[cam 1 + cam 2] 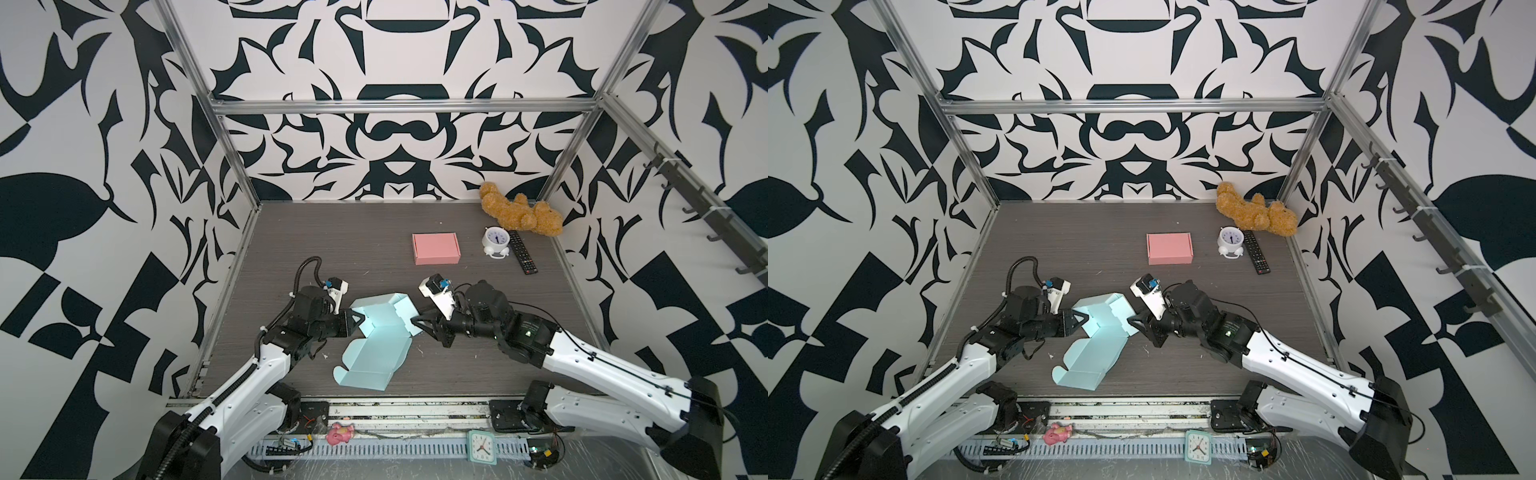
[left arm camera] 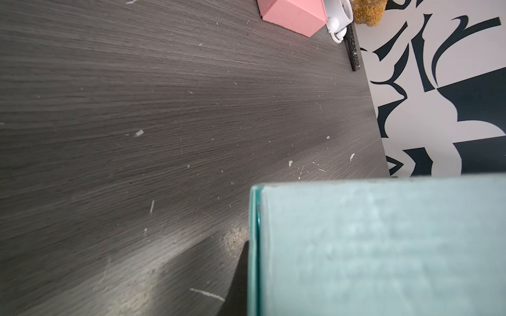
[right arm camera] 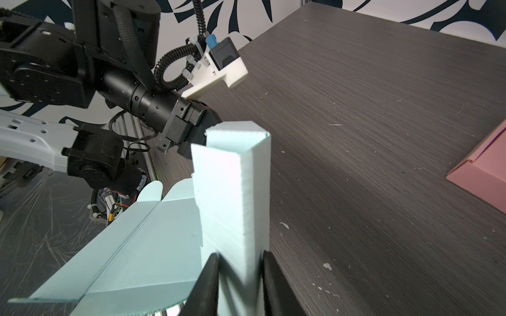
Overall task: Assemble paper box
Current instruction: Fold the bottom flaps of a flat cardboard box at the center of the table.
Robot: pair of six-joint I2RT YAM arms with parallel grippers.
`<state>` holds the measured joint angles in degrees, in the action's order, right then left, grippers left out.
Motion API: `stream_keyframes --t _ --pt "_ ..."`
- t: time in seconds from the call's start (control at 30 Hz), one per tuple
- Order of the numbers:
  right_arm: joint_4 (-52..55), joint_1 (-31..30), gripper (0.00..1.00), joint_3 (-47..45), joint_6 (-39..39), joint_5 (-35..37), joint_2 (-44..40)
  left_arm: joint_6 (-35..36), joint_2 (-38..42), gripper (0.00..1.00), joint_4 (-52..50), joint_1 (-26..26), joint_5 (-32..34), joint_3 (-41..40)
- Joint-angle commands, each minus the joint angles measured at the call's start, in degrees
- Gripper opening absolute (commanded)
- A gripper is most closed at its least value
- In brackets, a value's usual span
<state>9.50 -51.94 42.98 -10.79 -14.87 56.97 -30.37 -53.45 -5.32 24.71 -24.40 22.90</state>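
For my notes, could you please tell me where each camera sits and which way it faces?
Both top views: above the bases, looking down at the table; both arms show.
Left wrist: on that arm, looks across the table past the blue box; one finger shows.
Right wrist: on that arm, faces the left arm; own fingers straddle the box wall.
Shared: pink box, in all.

The counter [image 1: 332, 249] is matt dark-grey wood grain, flecked with pale scraps. The paper box [image 1: 376, 353] is matt light-blue corrugated card, fluting showing at its cut edges. The pink box [image 1: 436, 248] is matt card. The teddy bear [image 1: 519, 214] is fuzzy plush. The frame [image 1: 399, 107] is brushed metal.
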Motion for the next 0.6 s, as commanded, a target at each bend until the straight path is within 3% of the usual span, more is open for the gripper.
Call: stream_keyframes --t 0.0,0.57 --pt "0.06 0.02 0.28 3.1 -0.09 2.45 0.63 0.66 -0.7 0.05 1.78 -0.19 -0.95 1.88" --pt "1.93 -1.49 0.2 5.75 -2.88 5.72 7.1 -2.48 -4.1 0.04 5.1 -0.19 2.09 -0.26"
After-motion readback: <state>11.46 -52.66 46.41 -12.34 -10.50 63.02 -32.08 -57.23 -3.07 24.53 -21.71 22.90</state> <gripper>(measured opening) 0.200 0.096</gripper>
